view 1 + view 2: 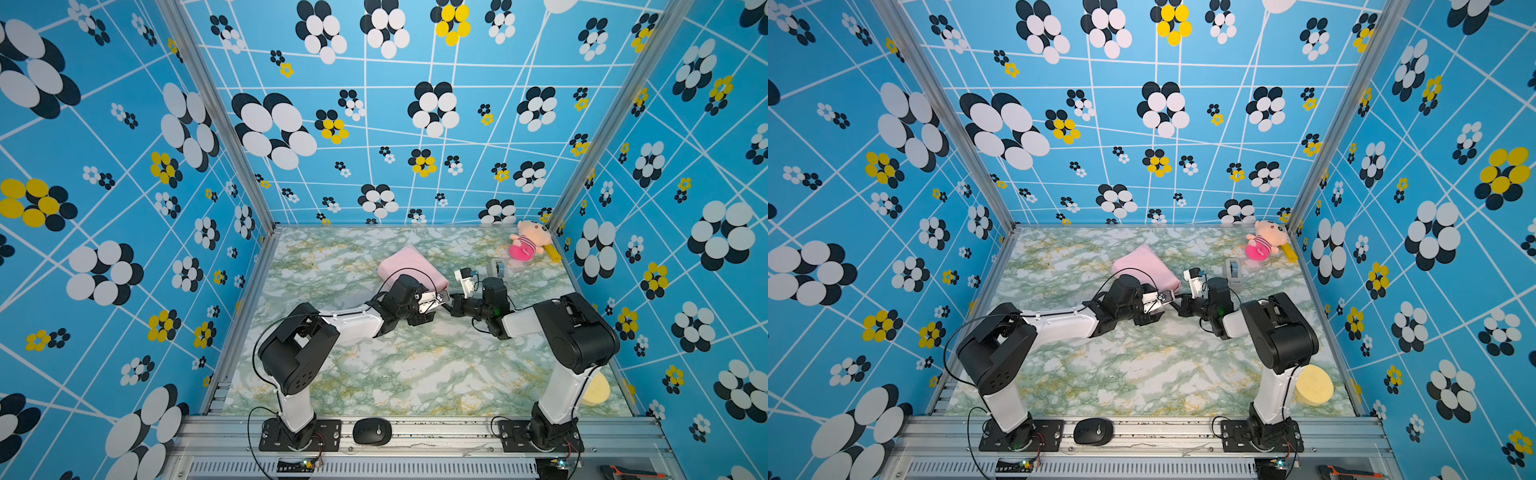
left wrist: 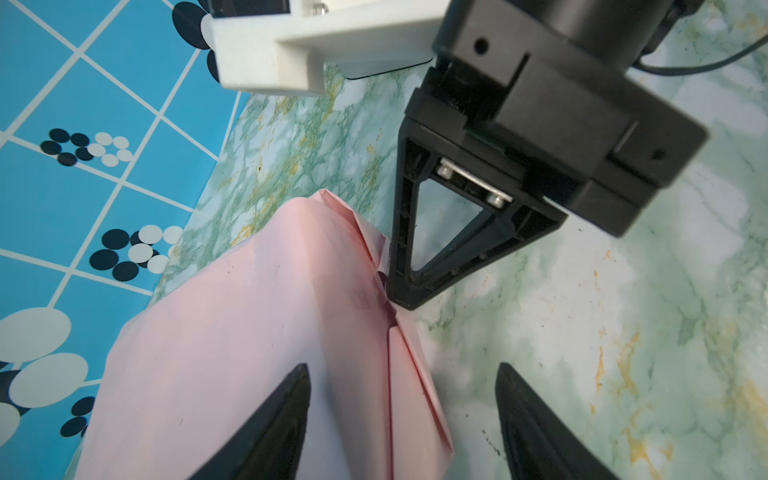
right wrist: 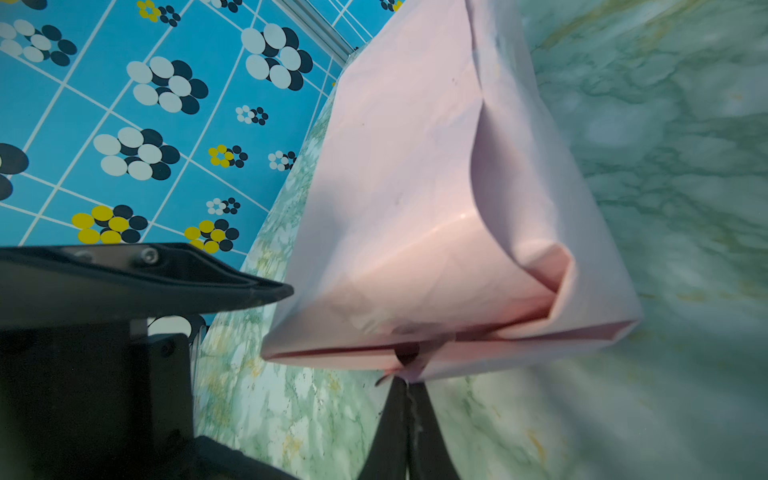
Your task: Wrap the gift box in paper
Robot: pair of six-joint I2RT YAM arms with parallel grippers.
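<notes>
Top views: we see paper folded into a pink bundle on table, rear centre. Left gripper and right gripper meet at its front corner.
Left wrist: our left jaws apart, astride folded edge, gripping nothing.
Right wrist: our right jaws clenched, pinching paper's flap edge.

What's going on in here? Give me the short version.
Two robot arms are working on a pink paper parcel lying on the marbled table; whatever it covers is hidden. The right gripper is shut, its tips against the paper's folded end. The left gripper is open beside it, one finger over the paper and the other over bare table. The end folds look loose, so the wrap is not finished.
</notes>
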